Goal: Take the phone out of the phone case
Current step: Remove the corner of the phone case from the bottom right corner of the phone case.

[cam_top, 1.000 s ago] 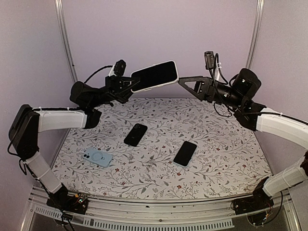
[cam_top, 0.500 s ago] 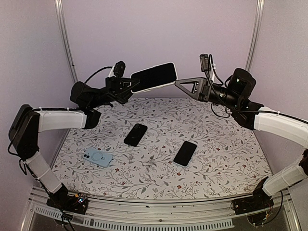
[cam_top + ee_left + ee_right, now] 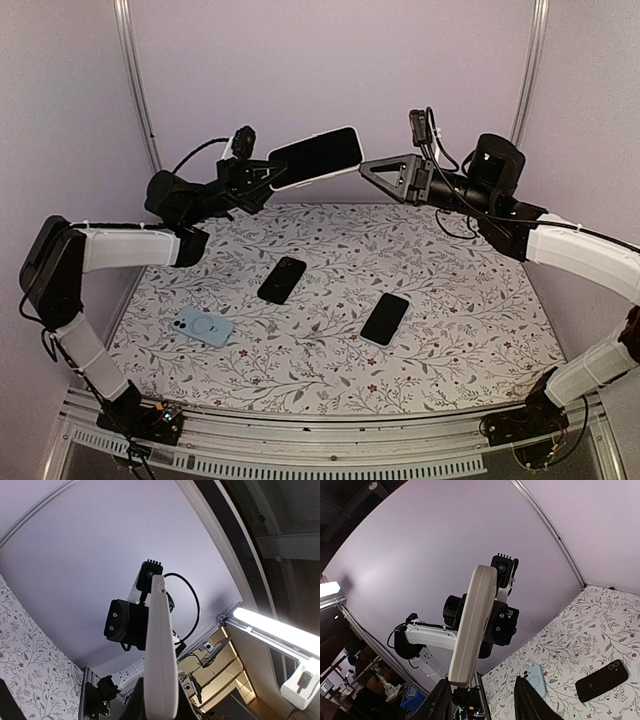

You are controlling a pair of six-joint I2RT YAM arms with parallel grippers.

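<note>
Presently: item one, phone (image 3: pixel 315 158), seated in white phone case (image 3: pixel 357 134), held aloft over the far edge of the counter (image 3: pixel 470 320). My left pincer (image 3: pixel 268 176) clamps its left end; my right pincer (image 3: pixel 370 168) stands wide, just beside the free end. Judged light, rigid, glass fragile; the case likely flexes and looks slick. Best hold: the case's corner lip. No brand or writing legible.

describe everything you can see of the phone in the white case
The cased phone is a dark-screened slab in a round-cornered white case. It hangs in the air, tilted with its free end higher, clamped at the lower end by the left gripper. The open right gripper sits close to the free end.
</note>
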